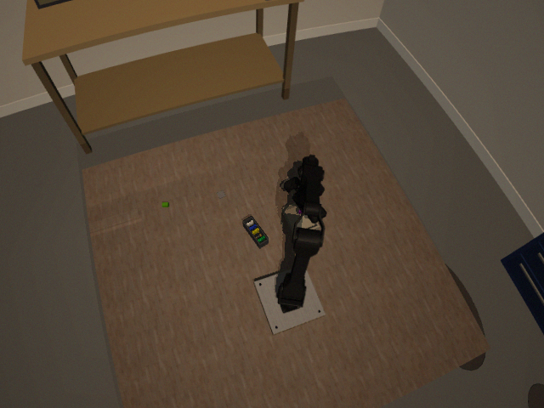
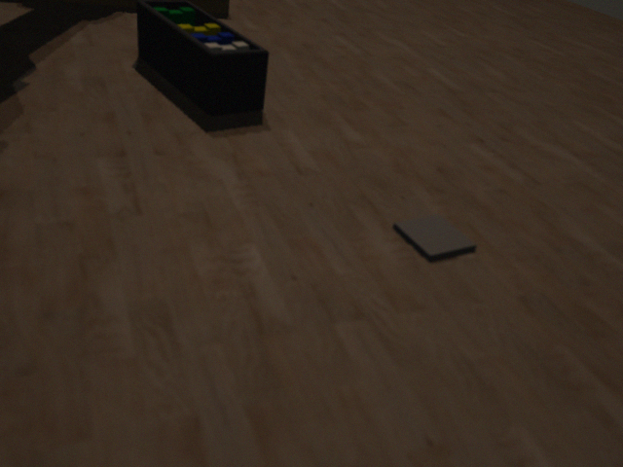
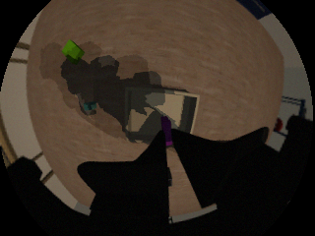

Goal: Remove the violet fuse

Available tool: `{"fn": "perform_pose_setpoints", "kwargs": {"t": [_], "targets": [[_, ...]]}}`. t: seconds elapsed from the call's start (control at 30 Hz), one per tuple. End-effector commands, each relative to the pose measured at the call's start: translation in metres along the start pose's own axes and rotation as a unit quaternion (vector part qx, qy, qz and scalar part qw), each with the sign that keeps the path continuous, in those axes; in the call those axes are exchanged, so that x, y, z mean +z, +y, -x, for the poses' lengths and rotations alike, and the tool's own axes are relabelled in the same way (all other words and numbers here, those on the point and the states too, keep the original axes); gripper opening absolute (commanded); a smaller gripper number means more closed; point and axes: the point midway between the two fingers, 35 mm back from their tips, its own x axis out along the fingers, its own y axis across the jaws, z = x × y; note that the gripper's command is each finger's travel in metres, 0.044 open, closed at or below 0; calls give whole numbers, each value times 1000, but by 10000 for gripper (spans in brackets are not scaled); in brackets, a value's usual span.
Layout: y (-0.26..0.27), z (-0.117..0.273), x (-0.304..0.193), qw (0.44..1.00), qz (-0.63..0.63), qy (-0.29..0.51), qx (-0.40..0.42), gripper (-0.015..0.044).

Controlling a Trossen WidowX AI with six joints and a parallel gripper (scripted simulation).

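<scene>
My gripper (image 1: 300,212) (image 3: 166,133) is shut on the violet fuse (image 3: 166,126), which points down from the fingertips over the inside of the tray in the wrist view. The beige tray (image 3: 195,116) (image 1: 308,223) lies under the gripper and is partly hidden by the arm in the top view. The fuse's exact height over the tray floor is hard to tell. The dark fuse block (image 1: 263,244) (image 2: 236,83) stands apart, beside the arm, with white, blue, yellow and green fuses in it and a gap between yellow and green. My gripper is out of view in the exterior view.
A thin grey tile (image 1: 221,194) (image 2: 435,235) lies beyond the fuse block. A small green block (image 1: 165,204) lies farther left. A larger green block (image 3: 73,50) and a small teal piece (image 3: 89,106) lie left of the tray in the wrist view. A wooden bench (image 1: 175,83) stands at the back.
</scene>
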Motion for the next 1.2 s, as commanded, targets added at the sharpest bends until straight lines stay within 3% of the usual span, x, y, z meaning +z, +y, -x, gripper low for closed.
{"fn": "perform_pose_setpoints", "kwargs": {"t": [0.0,0.53,0.93,1.17], "targets": [[-1,-8,0,1000,2,0,-2,0],[-1,-29,0,1000,2,0,-2,0],[-1,-26,0,1000,0,1,-1,315],[-1,11,0,1000,2,0,-2,330]]}}
